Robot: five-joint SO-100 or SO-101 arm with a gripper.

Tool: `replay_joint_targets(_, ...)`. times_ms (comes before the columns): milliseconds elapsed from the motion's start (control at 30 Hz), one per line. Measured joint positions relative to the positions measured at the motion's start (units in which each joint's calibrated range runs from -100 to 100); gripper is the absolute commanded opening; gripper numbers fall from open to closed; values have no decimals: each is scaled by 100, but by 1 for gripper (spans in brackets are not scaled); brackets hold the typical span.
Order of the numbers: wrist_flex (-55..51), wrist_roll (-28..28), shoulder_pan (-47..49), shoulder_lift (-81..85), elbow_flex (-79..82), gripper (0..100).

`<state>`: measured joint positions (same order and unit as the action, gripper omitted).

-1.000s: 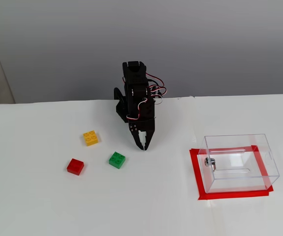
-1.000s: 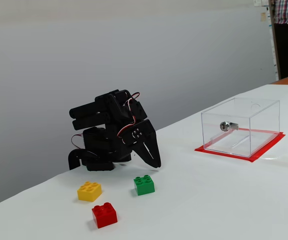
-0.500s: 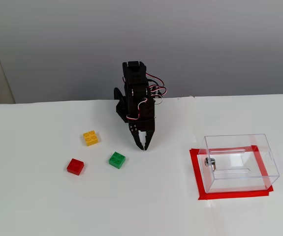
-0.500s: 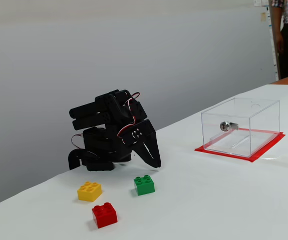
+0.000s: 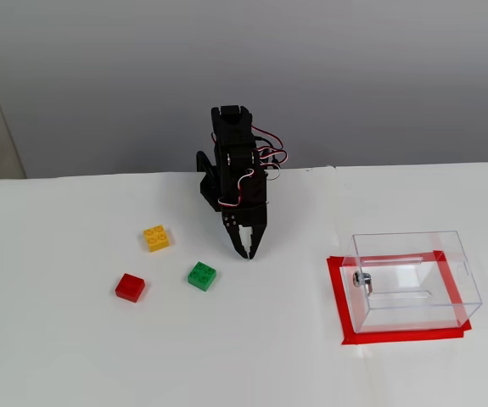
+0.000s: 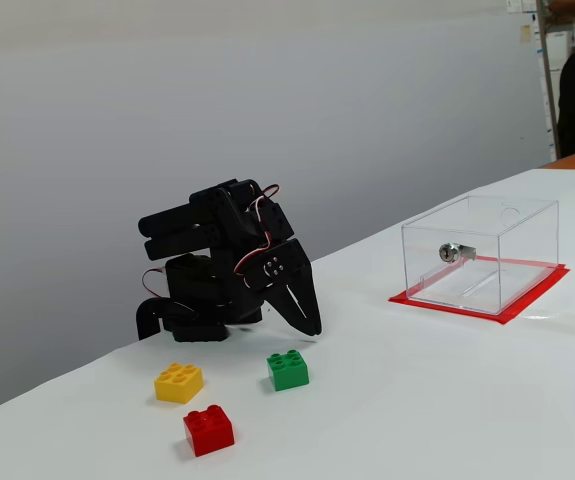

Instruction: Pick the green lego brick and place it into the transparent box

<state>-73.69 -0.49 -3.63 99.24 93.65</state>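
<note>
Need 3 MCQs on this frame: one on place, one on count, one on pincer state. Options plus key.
1. Where does the green lego brick lie in the fixed view from the front?
A. inside the transparent box
B. on the table, between the red brick and the pincer
C. stacked on the yellow brick

2. How many bricks are on the table?
A. two
B. three
C. five

3. What is the pincer doing?
A. shut, holding nothing
B. shut on the green brick
C. wide open over the box

Key:
1 B: it sits on the white table right of the red brick, left of and below the pincer tips; the transparent box holds no brick.
2 B: yellow brick, red and green, all apart.
3 A: the tips meet, pointing down, clear of every brick in both fixed views.
</note>
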Motion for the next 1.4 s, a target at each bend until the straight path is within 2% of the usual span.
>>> replay_joint_targets(1000, 0, -44, 11, -8, -194, 2)
replay_joint_targets(1400, 0, -708, -203, -1700, -1606, 2)
